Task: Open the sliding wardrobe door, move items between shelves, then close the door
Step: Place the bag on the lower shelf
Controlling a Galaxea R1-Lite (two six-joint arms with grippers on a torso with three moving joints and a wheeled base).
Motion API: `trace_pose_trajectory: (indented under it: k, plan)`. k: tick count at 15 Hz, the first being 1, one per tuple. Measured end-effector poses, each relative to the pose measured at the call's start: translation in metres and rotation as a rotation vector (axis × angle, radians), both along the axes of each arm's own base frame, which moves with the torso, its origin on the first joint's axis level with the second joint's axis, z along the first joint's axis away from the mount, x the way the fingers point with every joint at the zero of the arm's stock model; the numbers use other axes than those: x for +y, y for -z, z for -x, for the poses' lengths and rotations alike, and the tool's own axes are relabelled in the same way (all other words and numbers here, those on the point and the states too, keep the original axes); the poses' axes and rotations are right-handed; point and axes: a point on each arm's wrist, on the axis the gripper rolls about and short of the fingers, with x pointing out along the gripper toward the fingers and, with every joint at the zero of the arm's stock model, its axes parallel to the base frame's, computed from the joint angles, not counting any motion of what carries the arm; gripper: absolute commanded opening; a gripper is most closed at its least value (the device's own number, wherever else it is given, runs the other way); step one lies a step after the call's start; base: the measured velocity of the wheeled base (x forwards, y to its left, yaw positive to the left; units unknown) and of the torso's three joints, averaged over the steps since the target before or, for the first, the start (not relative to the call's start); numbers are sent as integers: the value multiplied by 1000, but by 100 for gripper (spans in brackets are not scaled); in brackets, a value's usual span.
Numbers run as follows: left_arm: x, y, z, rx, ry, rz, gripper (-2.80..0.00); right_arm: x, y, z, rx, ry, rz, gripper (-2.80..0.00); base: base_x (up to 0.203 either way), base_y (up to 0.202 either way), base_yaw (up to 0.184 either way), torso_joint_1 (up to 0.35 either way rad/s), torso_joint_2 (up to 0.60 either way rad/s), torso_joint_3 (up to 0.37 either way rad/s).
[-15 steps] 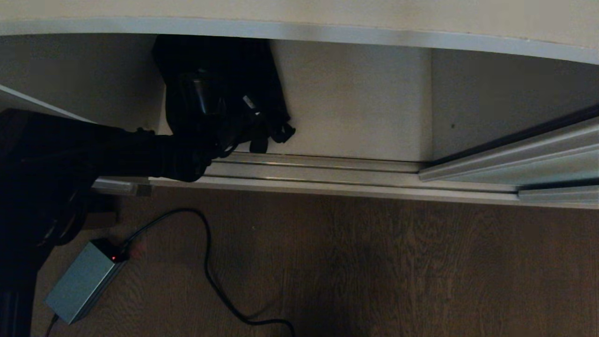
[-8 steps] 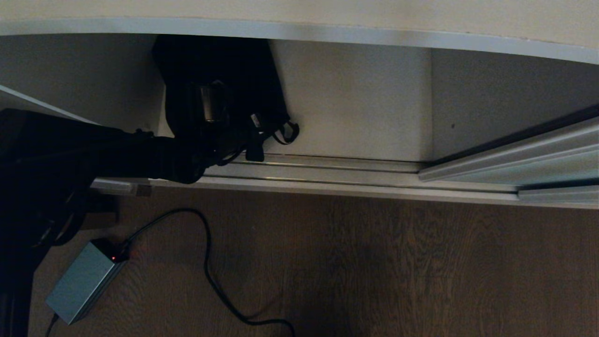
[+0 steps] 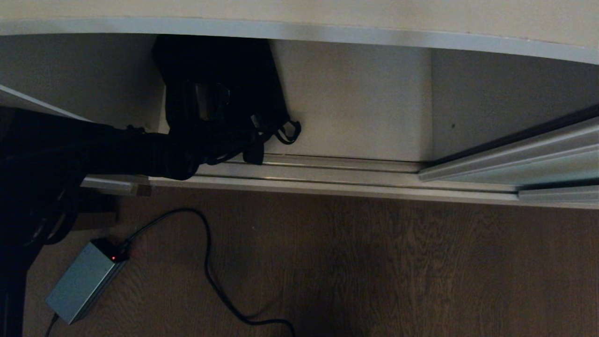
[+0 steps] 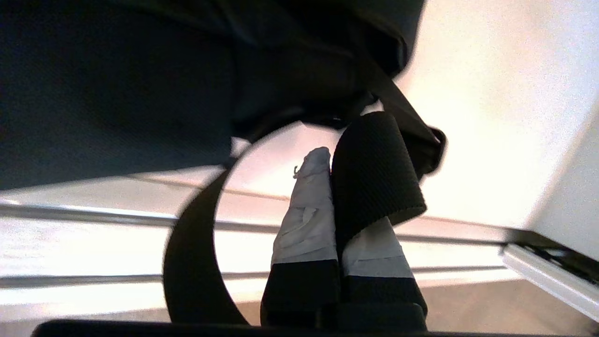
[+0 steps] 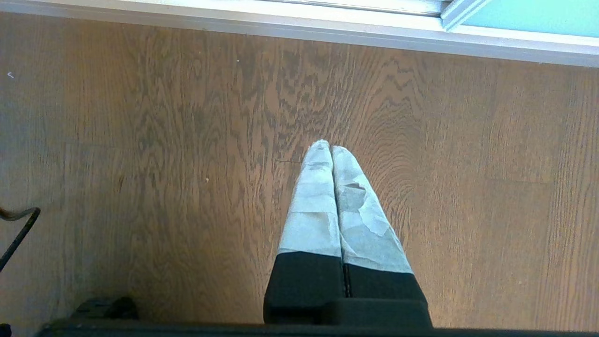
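The black bag (image 3: 220, 89) sits on the wardrobe's bottom shelf (image 3: 355, 117), just behind the floor track (image 3: 327, 171). Our left gripper (image 4: 327, 187) pinches its strap (image 4: 374, 168) tight so we can lift it; our right gripper (image 5: 331, 154) hangs closed, empty, above the floor (image 5: 140, 140).

Left tool (image 3: 252, 133) at the black bag (image 3: 220, 79) on the white shelf (image 3: 355, 107)
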Motion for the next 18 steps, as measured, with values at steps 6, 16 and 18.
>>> trace_pose_trajectory:
  k: [6, 16, 18]
  plan:
    - [13, -4, 1, -67, -39, -108, -280, 0, 0, 0, 0, -1, 0, -280, 0, 0, 0, 0, 0, 0]
    - [16, -25, -1, -182, -113, 88, 0, 0, 0, 0, 0, 0, 0, -280, 0, 0, 0, 0, 0, 0]
    - [15, -21, -3, -168, -106, 84, 0, 0, 0, 0, 0, 0, 0, -280, 0, 0, 0, 0, 0, 0]
